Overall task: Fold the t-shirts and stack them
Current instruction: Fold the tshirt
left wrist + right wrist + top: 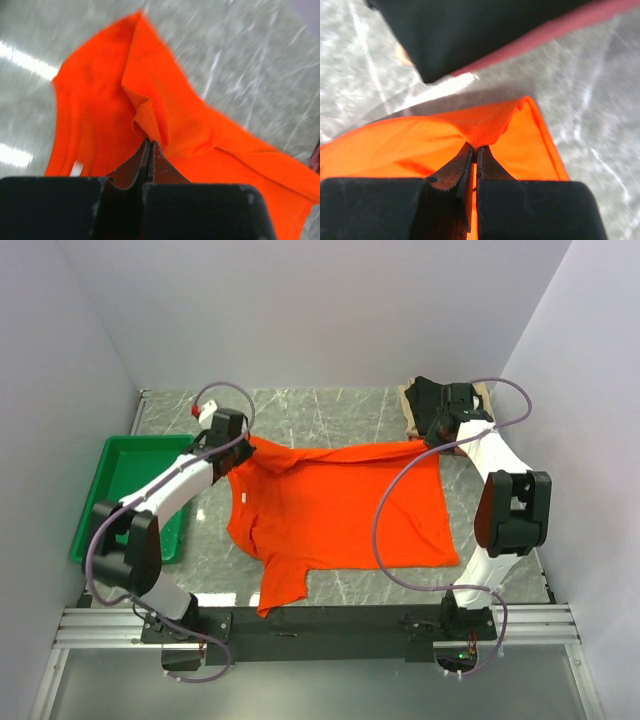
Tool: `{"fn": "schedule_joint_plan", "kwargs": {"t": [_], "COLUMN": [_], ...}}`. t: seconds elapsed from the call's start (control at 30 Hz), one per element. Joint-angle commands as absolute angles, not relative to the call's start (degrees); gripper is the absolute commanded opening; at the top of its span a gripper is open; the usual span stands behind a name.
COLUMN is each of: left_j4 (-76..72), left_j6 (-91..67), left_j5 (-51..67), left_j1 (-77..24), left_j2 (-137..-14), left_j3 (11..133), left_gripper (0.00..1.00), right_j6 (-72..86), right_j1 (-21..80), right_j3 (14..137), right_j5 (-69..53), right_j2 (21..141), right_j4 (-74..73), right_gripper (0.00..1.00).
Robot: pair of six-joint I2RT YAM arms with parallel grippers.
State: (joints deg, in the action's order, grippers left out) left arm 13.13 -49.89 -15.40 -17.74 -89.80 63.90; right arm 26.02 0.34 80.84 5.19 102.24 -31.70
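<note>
A large bright orange t-shirt (340,505) lies spread across the middle of the table, one sleeve (282,585) pointing to the near edge. My left gripper (243,447) is shut on the shirt's far left corner, pinching a fold of orange cloth (150,112). My right gripper (427,443) is shut on the shirt's far right corner (487,125). A stack of folded shirts (415,405) sits at the back right, partly hidden by my right arm; its black top shirt (470,30) and a pink edge (545,35) show in the right wrist view.
A green plastic tray (115,485) stands at the left edge of the table under my left arm. White walls close in the left, back and right sides. The grey marble tabletop (330,410) shows bare behind the orange shirt.
</note>
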Motion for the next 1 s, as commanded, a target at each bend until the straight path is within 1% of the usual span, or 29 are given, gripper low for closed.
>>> {"fn": "schedule_joint_plan", "kwargs": {"t": [0.0,0.13,0.3,0.5,0.63,0.67,0.7,0.73,0.77,0.8,0.83,0.9,0.93,0.97], "left_j4": [21.4,30.8,32.8,32.4,34.0,34.5,35.2,36.2,37.0,37.6,38.1,39.5,39.8,40.2], "left_j6": [-57.6,-64.8,-67.7,-67.5,-67.8,-67.8,-67.8,-67.2,-67.1,-67.0,-66.3,-65.7,-64.9,-64.8], "left_j5": [-21.3,-26.4,-24.2,-20.0,-17.4,-17.2,-17.2,-16.5,-16.4,-16.5,-16.5,-17.0,-17.8,-19.8], "left_j1": [-20.5,-22.6,-24.0,-24.9,-26.0,-26.1,-26.1,-26.5,-26.7,-27.0,-27.5,-28.0,-29.2,-29.5], "left_j2": [-83.7,-78.1,-72.1,-73.6,-75.2,-75.6,-75.5,-75.5,-75.2,-74.8,-74.3,-72.3,-71.5,-69.8], "left_j3": [60.7,57.3,51.5,47.1,45.2,44.9,44.6,44.4,44.5,44.7,45.7,47.1,48.9,49.8], "left_gripper": [0.0,0.0,0.0,0.01,0.01,0.04,0.11,0.35,0.5,0.61,0.73,0.82,0.99,0.99], "right_j6": [24.9,23.6,23.3,24.4,26.6,27.0,27.9,28.0,28.4,28.6,28.8,29.6,29.8,29.7], "right_j1": [0.3,0.3,0.3,0.3,0.3,0.3,0.3,0.2,0.3,0.3,0.3,0.3,0.3,0.3], "right_j3": [80.0,80.2,79.5,76.7,70.9,70.1,69.4,68.3,67.8,67.2,66.9,67.2,67.7,67.8], "right_j5": [9.8,12.0,13.7,13.7,14.2,14.4,14.3,14.3,14.5,14.9,15.4,17.2,17.2,17.1], "right_j2": [97.2,96.7,97.6,97.9,97.9,98.4,98.7,99.0,99.1,99.1,99.0,97.7,97.0,95.2], "right_j4": [-35.2,-37.7,-38.8,-38.6,-36.8,-36.7,-36.8,-37.0,-36.9,-36.7,-37.1,-38.1,-38.8,-38.8], "right_gripper": [0.0,0.0,0.0,0.0,0.01,0.04,0.08,0.22,0.3,0.38,0.48,0.62,0.65,0.65]}}
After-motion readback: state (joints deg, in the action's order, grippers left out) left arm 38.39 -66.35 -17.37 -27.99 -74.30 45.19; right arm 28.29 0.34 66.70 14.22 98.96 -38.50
